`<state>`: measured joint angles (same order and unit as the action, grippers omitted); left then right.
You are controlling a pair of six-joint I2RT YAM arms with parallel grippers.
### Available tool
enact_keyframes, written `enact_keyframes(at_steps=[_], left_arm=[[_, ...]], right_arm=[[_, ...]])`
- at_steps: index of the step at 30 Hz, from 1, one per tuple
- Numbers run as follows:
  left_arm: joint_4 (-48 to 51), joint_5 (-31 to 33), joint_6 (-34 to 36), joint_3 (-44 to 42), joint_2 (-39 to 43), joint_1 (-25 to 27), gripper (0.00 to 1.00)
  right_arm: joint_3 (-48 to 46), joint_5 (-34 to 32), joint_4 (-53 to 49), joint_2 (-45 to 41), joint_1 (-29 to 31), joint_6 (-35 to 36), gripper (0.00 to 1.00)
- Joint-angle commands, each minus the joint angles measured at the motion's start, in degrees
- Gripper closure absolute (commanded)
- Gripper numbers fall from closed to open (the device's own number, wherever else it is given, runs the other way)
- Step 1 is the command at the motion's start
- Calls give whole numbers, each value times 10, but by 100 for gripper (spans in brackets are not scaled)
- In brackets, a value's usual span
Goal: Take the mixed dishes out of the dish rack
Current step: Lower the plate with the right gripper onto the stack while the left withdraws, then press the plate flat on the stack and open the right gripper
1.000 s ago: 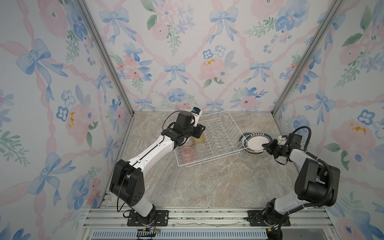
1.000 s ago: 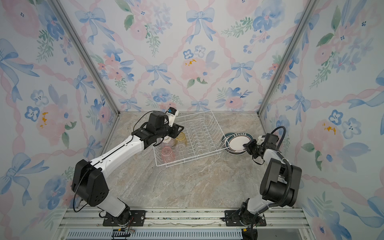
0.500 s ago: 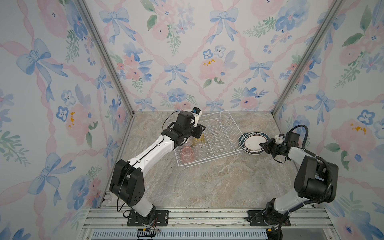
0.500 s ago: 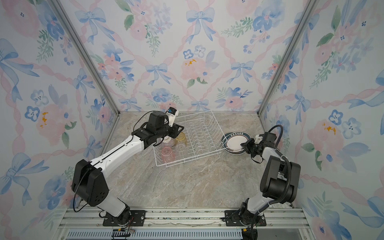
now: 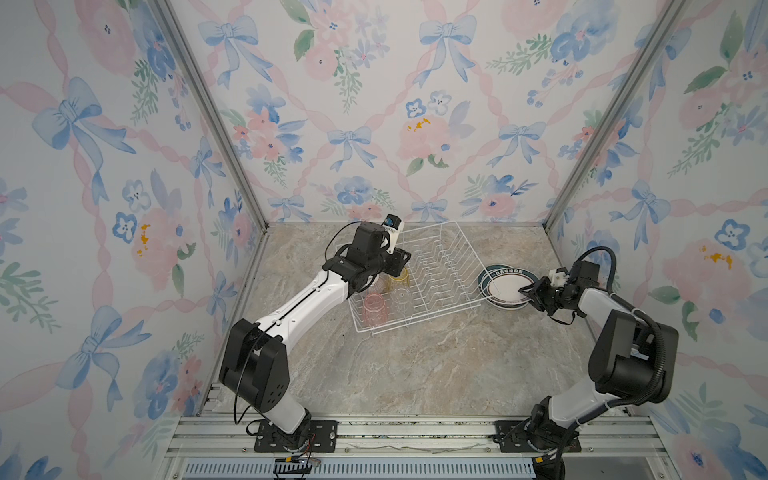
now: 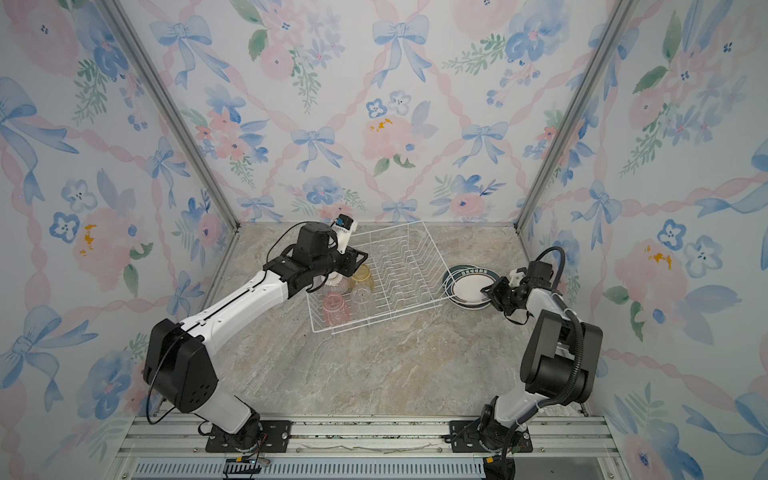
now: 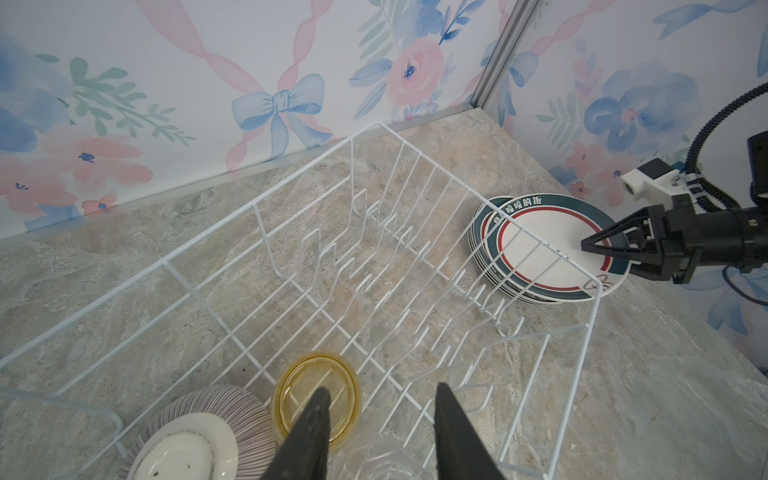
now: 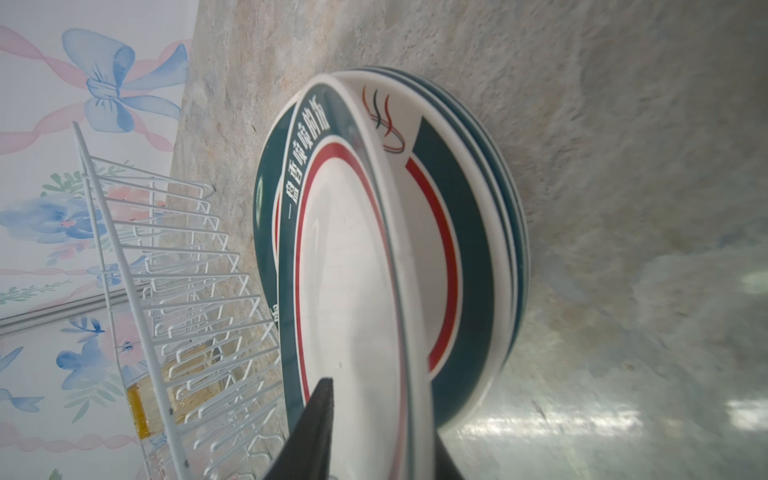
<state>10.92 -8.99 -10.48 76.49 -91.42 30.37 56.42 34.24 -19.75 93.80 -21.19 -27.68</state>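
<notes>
Unloading done: plates (image 5: 505, 286) are out, stacked just beside the dish rack (image 5: 440, 270) at its end nearest the right arm; the plate slots are bare.
Left in rack: one bowl (image 7: 199, 428) and three tumblers, yellow tumbler (image 7: 332, 386), pink tumbler (image 5: 374, 305) and clear tumbler (image 5: 401, 296), all at the rack's opposite end.
Plate count: several; the exact number is unclear.
Right gripper (image 5: 524, 291): jaws parted about the top plate's rim, released.
Left gripper (image 7: 382, 390): spread, empty, over the yellow tumbler.
</notes>
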Motion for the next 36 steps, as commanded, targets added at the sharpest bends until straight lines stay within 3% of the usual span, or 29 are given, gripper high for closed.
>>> enact_keyframes(at_steps=[1,15,36], left_arm=[[11,-11,10,-6,-1,1,62],[11,-15,13,-10,-3,1,63],[13,-17,18,-20,5,-4,63]], right_arm=[[21,-20,-58,5,4,40,66],[40,-86,-137,-13,7,100,46],[105,-217,-177,43,70,127,37]])
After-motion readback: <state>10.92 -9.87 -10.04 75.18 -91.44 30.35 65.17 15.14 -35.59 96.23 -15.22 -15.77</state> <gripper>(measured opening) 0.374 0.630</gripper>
